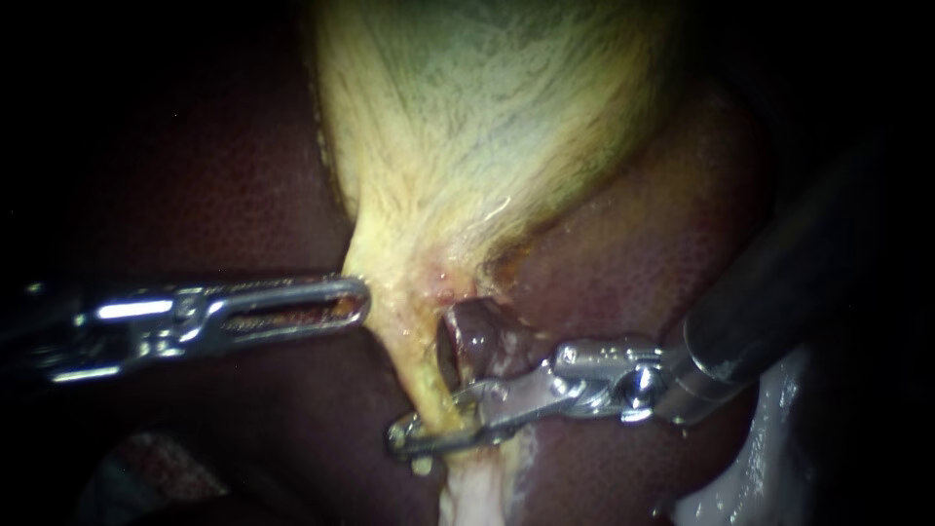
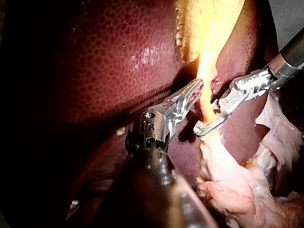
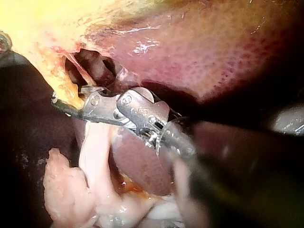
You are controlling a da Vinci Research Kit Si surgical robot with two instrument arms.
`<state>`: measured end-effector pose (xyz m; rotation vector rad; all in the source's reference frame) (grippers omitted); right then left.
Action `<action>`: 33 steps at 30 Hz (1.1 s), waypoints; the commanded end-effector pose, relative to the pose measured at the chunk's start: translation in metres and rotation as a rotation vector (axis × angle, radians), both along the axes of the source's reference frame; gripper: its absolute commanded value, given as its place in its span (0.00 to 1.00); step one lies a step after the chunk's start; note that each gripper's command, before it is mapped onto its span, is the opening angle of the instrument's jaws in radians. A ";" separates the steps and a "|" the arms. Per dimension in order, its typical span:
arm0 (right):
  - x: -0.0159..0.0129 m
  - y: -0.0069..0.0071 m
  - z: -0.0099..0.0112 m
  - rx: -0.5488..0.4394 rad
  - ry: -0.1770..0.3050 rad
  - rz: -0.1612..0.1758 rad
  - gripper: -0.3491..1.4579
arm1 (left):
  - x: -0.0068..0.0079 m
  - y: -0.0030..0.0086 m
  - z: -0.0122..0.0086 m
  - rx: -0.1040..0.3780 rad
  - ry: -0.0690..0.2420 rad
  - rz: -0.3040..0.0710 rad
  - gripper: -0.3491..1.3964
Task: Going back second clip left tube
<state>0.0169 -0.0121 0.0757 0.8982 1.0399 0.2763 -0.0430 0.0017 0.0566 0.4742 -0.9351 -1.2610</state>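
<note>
The yellow gallbladder [image 1: 477,127] narrows downward into a thin pale tube [image 1: 429,385]. My right instrument [image 1: 414,438] reaches in from the right, and its long jaws stand slightly open astride this tube, one on each side. The right wrist view shows the same jaws [image 3: 66,97] around the yellow strand, beside a dark hole in the tissue [image 3: 90,64]. I make out no clip clearly. My left instrument [image 1: 362,297] lies level from the left, its slotted jaws shut and its tip touching the edge of the gallbladder's neck, as the left wrist view [image 2: 195,88] also shows.
Dark red liver [image 1: 224,195] lies on both sides of the gallbladder. A brownish lump [image 1: 477,331] sits in the opening just right of the tube. Loose pale tissue [image 2: 237,190] hangs below the jaws.
</note>
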 end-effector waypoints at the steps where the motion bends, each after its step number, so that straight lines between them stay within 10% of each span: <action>1: 0.0000 0.0000 0.0000 0.000 0.000 0.000 0.00 | 0.0000 0.0000 0.0000 0.000 0.000 0.000 0.00; 8: -0.0001 -0.0001 0.0000 0.001 0.003 0.001 0.01 | 0.0000 0.0000 0.0000 0.000 0.000 0.000 0.00; 17: -0.0001 0.0001 -0.0003 0.005 0.010 0.026 0.45 | 0.0001 0.0000 0.0000 0.000 0.000 0.001 0.00; 33: -0.0011 0.0006 -0.0025 -0.126 0.088 0.096 0.52 | 0.0002 -0.0001 -0.0001 0.000 0.000 0.001 0.00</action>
